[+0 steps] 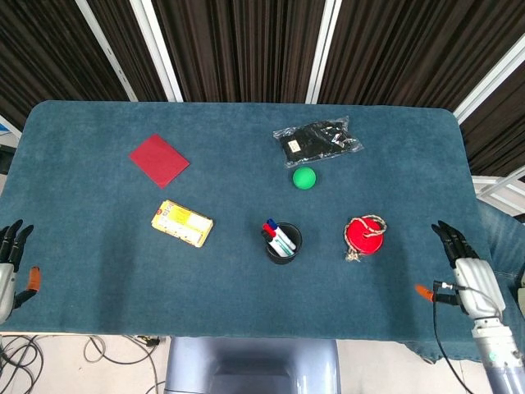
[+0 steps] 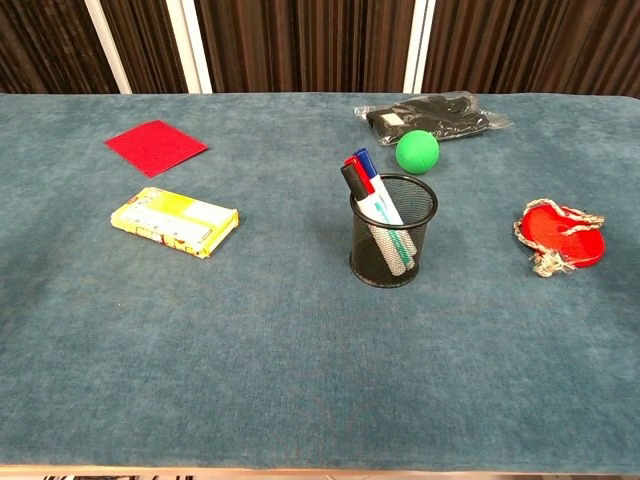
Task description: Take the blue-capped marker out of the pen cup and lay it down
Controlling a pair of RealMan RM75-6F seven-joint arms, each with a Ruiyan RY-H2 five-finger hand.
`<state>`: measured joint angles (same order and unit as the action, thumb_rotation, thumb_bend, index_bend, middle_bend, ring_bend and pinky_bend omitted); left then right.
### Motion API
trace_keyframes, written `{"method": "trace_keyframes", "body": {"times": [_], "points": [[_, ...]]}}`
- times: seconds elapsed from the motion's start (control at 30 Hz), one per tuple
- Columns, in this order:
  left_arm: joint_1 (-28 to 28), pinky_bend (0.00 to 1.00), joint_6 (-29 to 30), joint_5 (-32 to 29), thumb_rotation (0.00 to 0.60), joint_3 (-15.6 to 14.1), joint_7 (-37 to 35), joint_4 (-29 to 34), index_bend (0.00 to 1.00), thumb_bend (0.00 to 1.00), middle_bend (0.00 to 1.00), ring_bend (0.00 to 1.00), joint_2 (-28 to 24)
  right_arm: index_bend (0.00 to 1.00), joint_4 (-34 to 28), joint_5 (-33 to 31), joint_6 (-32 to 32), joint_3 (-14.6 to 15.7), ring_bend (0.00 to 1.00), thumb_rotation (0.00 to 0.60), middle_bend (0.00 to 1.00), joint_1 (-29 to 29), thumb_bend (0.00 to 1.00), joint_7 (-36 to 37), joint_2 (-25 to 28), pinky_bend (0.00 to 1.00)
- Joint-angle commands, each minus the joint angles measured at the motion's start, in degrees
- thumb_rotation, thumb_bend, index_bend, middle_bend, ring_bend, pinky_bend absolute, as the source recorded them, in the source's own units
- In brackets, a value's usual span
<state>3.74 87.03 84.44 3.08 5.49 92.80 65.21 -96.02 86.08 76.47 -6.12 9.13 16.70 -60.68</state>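
Observation:
A black mesh pen cup (image 1: 284,244) (image 2: 393,233) stands upright near the middle of the blue table. Three markers lean in it toward the left: the blue-capped marker (image 2: 365,162) (image 1: 271,223), a red-capped one and a black-capped one (image 2: 352,178). My right hand (image 1: 464,267) hovers at the table's right front corner, fingers straight and apart, holding nothing. At the left front edge my left hand (image 1: 8,263) is partly cut off, fingers spread, empty. Neither hand shows in the chest view. Both are far from the cup.
A yellow box (image 1: 182,222) lies left of the cup, a red square cloth (image 1: 158,159) beyond it. A green ball (image 1: 304,178) and a black item in a clear bag (image 1: 317,139) lie behind the cup. To the right is a red disc with string (image 1: 364,237).

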Motion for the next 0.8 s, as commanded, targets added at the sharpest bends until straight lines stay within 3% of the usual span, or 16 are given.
{"method": "trace_keyframes", "body": {"times": [0.03,0.23,0.47,0.57,0.8], "points": [[0.0,0.0,-0.1,-0.3,0.6,0.1,-0.1,0.2,0.06,0.51,0.0,0.0,0.0,0.0,-2.5,0.2,-7.7,-1.4,0.0,0.6,0.0,5.2,0.19,8.6,6.0,0.2],[-0.1,0.0,-0.2,-0.7,0.6,0.2,-0.2,0.5,0.06,0.51,0.0,0.0,-0.2,0.01,-1.1,-0.6,-17.7,-3.0,0.0,0.6,0.0,12.3,0.23,17.5,6.8,0.2],[-0.1,0.0,-0.7,-2.1,0.6,0.7,-0.9,0.9,0.06,0.51,0.0,0.0,-0.4,0.04,4.0,1.1,-28.0,-3.5,0.0,0.6,0.0,20.7,0.31,29.1,3.6,0.2],[-0.1,0.0,-0.8,-2.2,0.6,0.7,-0.8,0.9,0.06,0.51,0.0,0.0,-0.5,0.07,6.8,1.2,-30.9,-3.6,0.0,0.6,0.0,23.5,0.36,33.6,1.9,0.2],[0.0,0.0,-1.2,-2.8,0.6,0.8,-0.7,1.1,0.06,0.51,0.0,0.0,-0.5,0.12,10.5,1.4,-35.1,-3.2,0.0,0.6,0.0,27.9,0.33,39.9,-1.9,0.2]]}}
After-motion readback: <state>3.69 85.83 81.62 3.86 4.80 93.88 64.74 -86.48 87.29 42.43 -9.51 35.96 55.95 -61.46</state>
